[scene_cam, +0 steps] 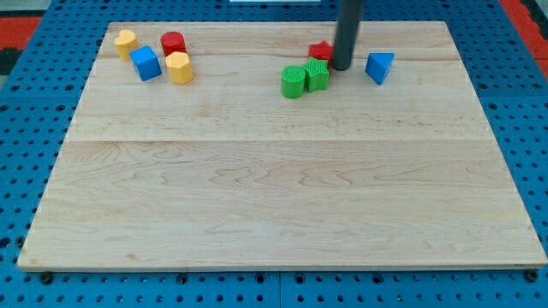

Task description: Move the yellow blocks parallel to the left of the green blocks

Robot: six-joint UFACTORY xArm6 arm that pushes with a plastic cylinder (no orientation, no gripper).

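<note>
Yellow blocks [126, 42] [180, 68] sit at the wooden surface's [274, 188] top left, well apart from the two touching green blocks [294, 82] [317, 75], while my tip [341, 68], a bare rod tool grasping nothing, stands just right of them.

1. Two yellow blocks: one [126, 42] and another [180, 68].
2. Two green blocks: one [294, 82] and another [317, 75].
3. Two red blocks: one [173, 44] and another [321, 51].
4. Two blue blocks: a cube [146, 63] and a triangle [379, 67].
5. One wooden board [274, 197].

Yellow blocks [154, 56] left of green blocks [305, 79]
</note>
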